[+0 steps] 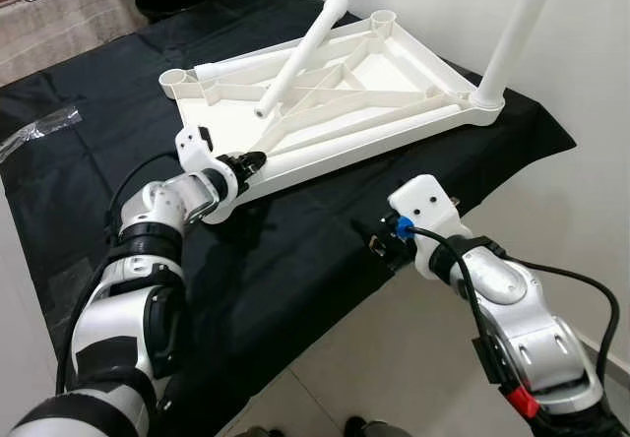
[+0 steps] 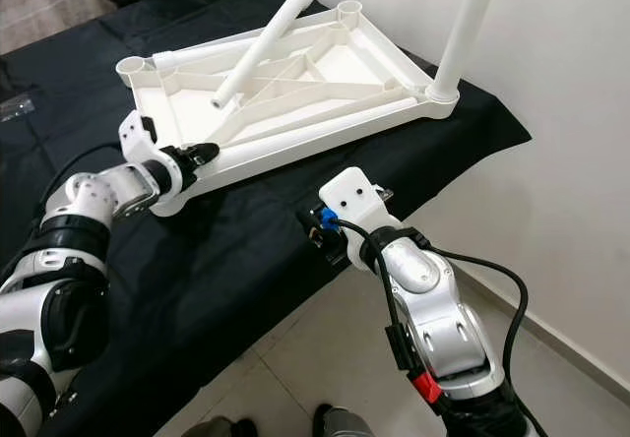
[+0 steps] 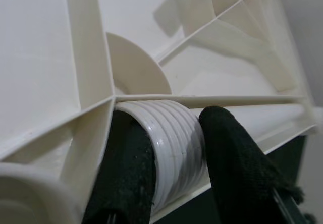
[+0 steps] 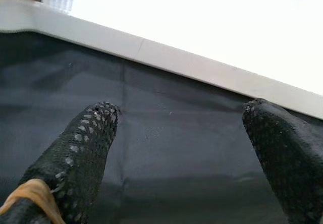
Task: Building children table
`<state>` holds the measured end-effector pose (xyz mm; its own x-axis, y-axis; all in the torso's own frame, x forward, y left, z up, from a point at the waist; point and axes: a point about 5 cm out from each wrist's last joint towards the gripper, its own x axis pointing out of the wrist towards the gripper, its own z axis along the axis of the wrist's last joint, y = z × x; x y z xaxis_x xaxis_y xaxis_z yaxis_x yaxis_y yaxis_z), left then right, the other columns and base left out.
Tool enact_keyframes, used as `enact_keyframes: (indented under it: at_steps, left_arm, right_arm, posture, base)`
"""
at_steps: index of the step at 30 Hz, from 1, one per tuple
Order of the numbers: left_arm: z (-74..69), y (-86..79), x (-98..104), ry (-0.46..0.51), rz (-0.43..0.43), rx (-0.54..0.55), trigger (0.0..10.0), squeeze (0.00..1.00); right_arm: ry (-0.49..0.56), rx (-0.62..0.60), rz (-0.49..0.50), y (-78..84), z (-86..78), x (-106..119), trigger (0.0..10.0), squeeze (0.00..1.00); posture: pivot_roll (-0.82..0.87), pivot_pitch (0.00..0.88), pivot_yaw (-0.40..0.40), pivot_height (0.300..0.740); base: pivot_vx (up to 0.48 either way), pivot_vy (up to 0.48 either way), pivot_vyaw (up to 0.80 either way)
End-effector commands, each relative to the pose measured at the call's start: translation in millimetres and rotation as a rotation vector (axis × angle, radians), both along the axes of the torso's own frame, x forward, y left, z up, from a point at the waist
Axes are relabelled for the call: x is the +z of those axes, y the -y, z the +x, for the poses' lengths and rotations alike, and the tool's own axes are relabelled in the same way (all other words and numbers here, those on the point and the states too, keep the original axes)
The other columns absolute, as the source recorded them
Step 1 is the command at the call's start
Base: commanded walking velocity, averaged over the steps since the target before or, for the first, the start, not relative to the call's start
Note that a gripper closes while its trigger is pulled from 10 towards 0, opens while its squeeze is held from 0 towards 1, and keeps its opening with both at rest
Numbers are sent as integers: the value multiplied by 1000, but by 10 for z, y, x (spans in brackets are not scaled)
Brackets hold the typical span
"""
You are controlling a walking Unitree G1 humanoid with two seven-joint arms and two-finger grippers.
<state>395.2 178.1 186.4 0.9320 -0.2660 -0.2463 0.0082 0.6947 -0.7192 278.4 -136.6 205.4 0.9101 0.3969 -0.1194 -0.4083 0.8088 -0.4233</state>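
Nearest, at about five o'clock in the head views, the right gripper [image 4: 176, 128] hovers just off the near edge of the black cloth [image 1: 295, 270], its two black mesh fingers [image 4: 83, 148] spread wide with nothing between them, pointing toward the white rim of the table top a little beyond. A black cable and a blue connector run along that wrist. At about eight o'clock the left arm reaches up over the cloth, and the left gripper [image 1: 248, 164] sits at the near corner of the overturned white children's table top [image 1: 394, 68]. There its fingers [image 3: 237, 158] close on the ribbed threaded end of a table leg [image 3: 174, 143], one finger on each side, right where the thread meets the ribs of the corner; the smooth shaft of this leg lies along the top's near edge toward three o'clock. The table top lies underside up in the middle of the cloth, its diagonal stiffening ribs showing, with round sockets at the corners. A second loose leg [image 1: 300, 53] lies slantwise across the ribs, its far end toward twelve o'clock. At about two o'clock a third leg [image 1: 517, 29] stands upright in the corner socket. At nine o'clock, on the cloth's far side, lies a clear plastic bag [image 1: 39, 127].
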Motion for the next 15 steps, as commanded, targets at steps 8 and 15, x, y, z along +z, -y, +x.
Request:
enact_keyframes:
  at_steps: [8, 15]
  left_arm:
    - [-341, -487, 98, 192, -69, 57, 0, 0]
    - [-553, -649, 138, 255, -44, 60, 0, 0]
  right_arm:
    - [120, 42, 160, -40, 58, 333, 10000, 0]
    - [126, 76, 240, -123, 142, 426, 10000, 0]
  posture:
    - [-163, 162, -25, 740]
    - [-137, 156, -40, 740]
  base:
    - [0, 0, 0]
    - [0, 0, 0]
